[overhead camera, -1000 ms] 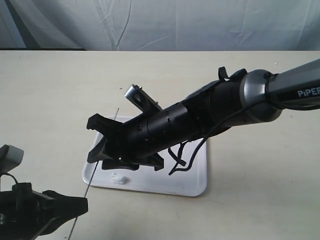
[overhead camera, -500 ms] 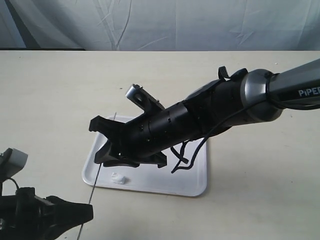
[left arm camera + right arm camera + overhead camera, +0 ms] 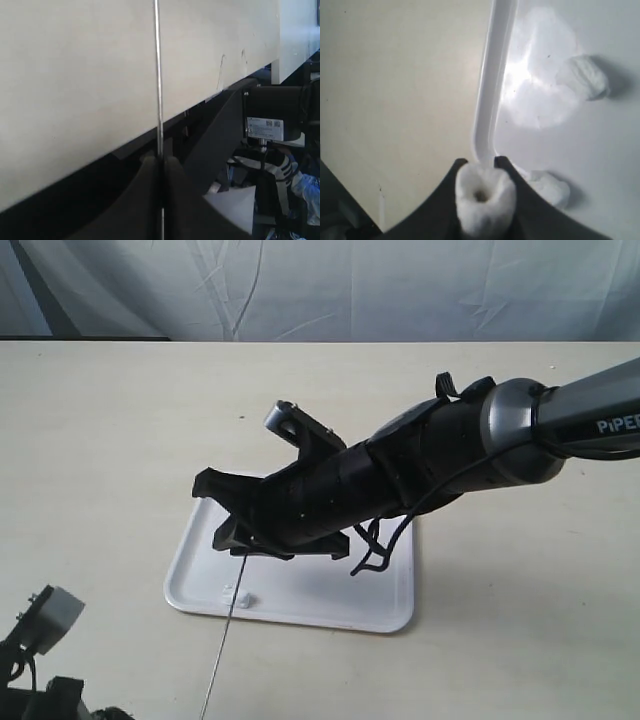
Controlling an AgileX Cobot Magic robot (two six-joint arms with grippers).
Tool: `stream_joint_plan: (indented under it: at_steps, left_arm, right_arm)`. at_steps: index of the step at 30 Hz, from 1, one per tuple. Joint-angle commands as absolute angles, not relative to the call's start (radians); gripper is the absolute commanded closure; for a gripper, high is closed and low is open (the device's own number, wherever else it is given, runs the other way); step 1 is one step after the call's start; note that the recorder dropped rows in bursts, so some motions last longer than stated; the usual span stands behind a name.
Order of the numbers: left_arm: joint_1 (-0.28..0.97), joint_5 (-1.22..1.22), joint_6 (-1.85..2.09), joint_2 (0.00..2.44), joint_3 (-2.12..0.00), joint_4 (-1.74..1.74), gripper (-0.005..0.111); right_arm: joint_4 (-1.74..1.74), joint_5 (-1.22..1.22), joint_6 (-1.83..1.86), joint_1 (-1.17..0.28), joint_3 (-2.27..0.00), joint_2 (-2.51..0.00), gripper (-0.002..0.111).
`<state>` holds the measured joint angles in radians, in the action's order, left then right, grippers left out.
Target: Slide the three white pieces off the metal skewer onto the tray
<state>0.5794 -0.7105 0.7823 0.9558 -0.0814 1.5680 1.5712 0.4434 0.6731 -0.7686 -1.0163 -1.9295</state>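
My right gripper (image 3: 480, 162) is shut on one white piece (image 3: 480, 197), whose empty centre hole faces the camera. It hangs over the tray's left rim (image 3: 490, 85). Two more white pieces (image 3: 582, 77) (image 3: 547, 187) lie on the tray. In the exterior view one of them (image 3: 243, 598) shows near the front edge of the tray (image 3: 330, 600). The metal skewer (image 3: 225, 640) runs from below the right gripper (image 3: 225, 518) to the bottom edge, bare. My left gripper (image 3: 161, 167) is shut on the skewer (image 3: 158, 75), with its fingers mostly out of the exterior view.
The tray sits mid-table on a pale beige surface (image 3: 520, 590). A wrinkled grey cloth backdrop (image 3: 320, 285) hangs behind the table. The left wrist camera block (image 3: 50, 618) shows at the bottom left. Black cables (image 3: 375, 550) dangle from the right arm over the tray.
My left arm has pulled back toward the bottom edge, drawing the skewer with it out from the right gripper. The right gripper has shifted slightly right and up over the tray.
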Motion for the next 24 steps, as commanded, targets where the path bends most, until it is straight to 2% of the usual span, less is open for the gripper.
stream_joint_plan:
  at_steps: [1, 15, 17, 20, 22, 24]
  left_arm:
    - [0.580, -0.756, 0.781, 0.955, -0.014, 1.545, 0.107]
    - [0.580, -0.689, 0.723, 0.955, 0.000, 1.510, 0.107]
    - [0.580, -0.653, 0.713, 0.955, 0.000, 1.510, 0.107]
    - [0.580, -0.611, 0.713, 0.955, 0.000, 1.508, 0.107]
    - [0.580, -0.585, 0.713, 0.955, 0.000, 1.508, 0.107]
    - [0.580, -0.550, 0.713, 0.955, 0.000, 1.506, 0.107]
  right_arm:
    - [1.533, 0.400, 0.685, -0.767, -1.022, -1.929, 0.091]
    - [1.452, 0.329, 0.685, -0.767, -1.022, -1.929, 0.090]
    - [1.439, 0.345, 0.685, -0.767, -1.022, -1.929, 0.085]
    - [1.432, 0.363, 0.685, -0.767, -1.022, -1.929, 0.066]
    - [1.432, 0.367, 0.682, -0.767, -1.022, -1.929, 0.058]
    - [1.432, 0.367, 0.680, -0.767, -1.022, -1.929, 0.056]
